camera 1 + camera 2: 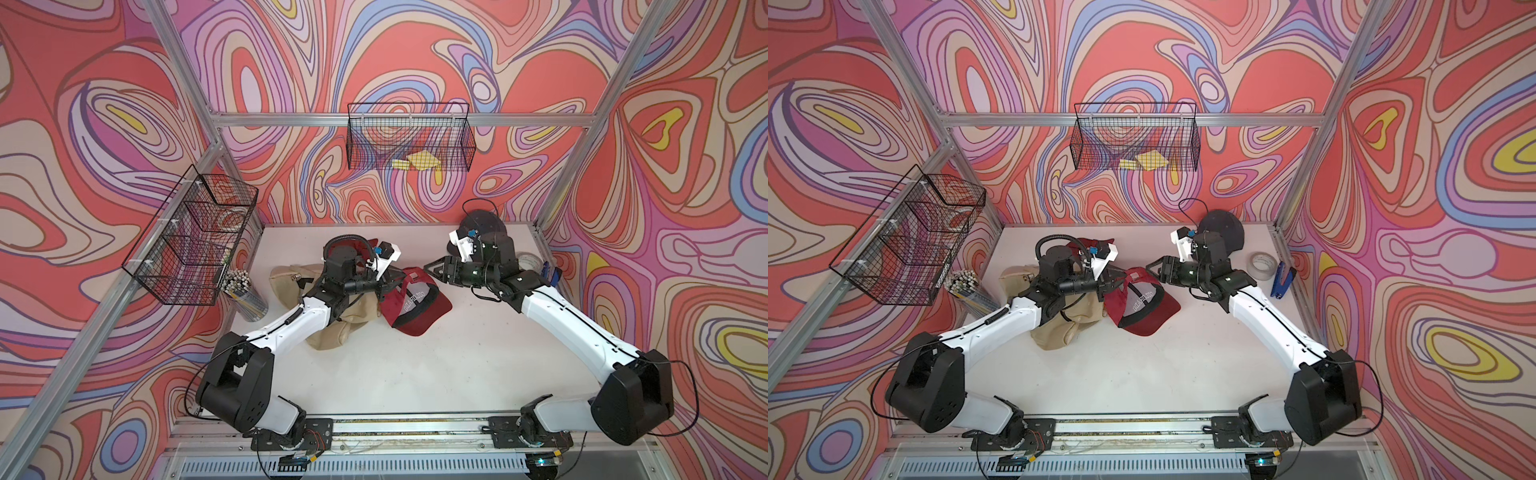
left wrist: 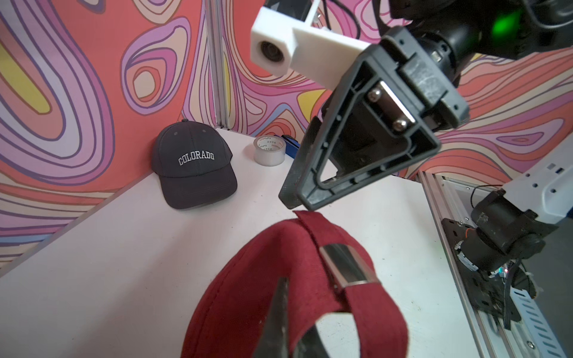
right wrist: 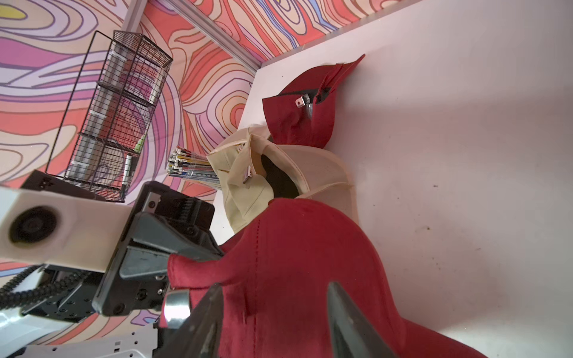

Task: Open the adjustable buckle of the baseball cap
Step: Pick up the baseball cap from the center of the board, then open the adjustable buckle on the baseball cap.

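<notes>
The left claw [image 2: 294,334] is clenched on the rear fabric of the red baseball cap [image 1: 415,307], right beside its silver buckle [image 2: 347,266]. The cap hangs above the white worktop [image 1: 457,353], rear edge raised, brim pointing away from that claw. The right claw [image 1: 428,266] stands released, jaws apart, just above the free end of the strap [image 2: 313,226], gripping nothing.

Light level: bright and even throughout, diffuse, coming from overhead.
Shadows: soft, faint patches on the counter [image 1: 415,374] under both arms and beside the red cap [image 1: 409,305].
Glare: hard highlight on the metal buckle [image 2: 347,266]; the counter bleaches pale in the right wrist view.
Focus: left hand [image 2: 296,307] soft at the lens; grey cap [image 2: 193,164] crisp.
Distortion: wide-angle stretch toward the corners in both wrist views.
</notes>
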{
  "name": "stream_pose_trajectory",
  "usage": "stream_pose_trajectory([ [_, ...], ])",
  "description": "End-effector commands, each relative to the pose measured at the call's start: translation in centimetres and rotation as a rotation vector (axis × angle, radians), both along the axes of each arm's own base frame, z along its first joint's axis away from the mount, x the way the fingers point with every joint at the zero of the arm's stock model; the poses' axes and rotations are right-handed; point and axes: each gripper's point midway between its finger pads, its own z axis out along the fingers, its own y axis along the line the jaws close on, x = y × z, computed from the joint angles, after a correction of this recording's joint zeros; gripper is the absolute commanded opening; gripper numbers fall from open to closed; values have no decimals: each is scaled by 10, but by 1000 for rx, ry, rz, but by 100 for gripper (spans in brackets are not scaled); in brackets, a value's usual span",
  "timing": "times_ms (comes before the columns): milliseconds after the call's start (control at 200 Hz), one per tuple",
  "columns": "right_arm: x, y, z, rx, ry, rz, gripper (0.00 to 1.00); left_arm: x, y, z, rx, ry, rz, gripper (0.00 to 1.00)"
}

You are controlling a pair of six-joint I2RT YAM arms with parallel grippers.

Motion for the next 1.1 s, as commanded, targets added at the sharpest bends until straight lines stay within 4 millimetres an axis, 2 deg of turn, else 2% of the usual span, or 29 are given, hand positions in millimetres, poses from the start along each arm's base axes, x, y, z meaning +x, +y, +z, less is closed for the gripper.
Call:
stream_pose_trajectory([
  [0, -8, 5, 16, 91, -13, 26, 54, -11, -1, 19, -8, -138, -46, 0],
  [185, -18, 15, 23, 147, -7, 108, 43, -7, -2, 13, 4, -118, -41, 0],
  [346, -23, 13, 29, 153, -38, 113, 40, -7, -2, 14, 6, -119, -36, 0],
  [581, -31, 18, 28, 199, 6, 147, 35, -6, -2, 14, 9, -115, -31, 0],
  [676, -30, 18, 26, 202, 22, 144, 36, -6, -1, 15, 8, -115, -28, 0],
  [891, -23, 10, 17, 147, 22, 78, 49, -5, -1, 16, 5, -115, -23, 0],
  [1097, -28, 17, 25, 191, 25, 134, 48, -5, -1, 17, 3, -113, -20, 0],
])
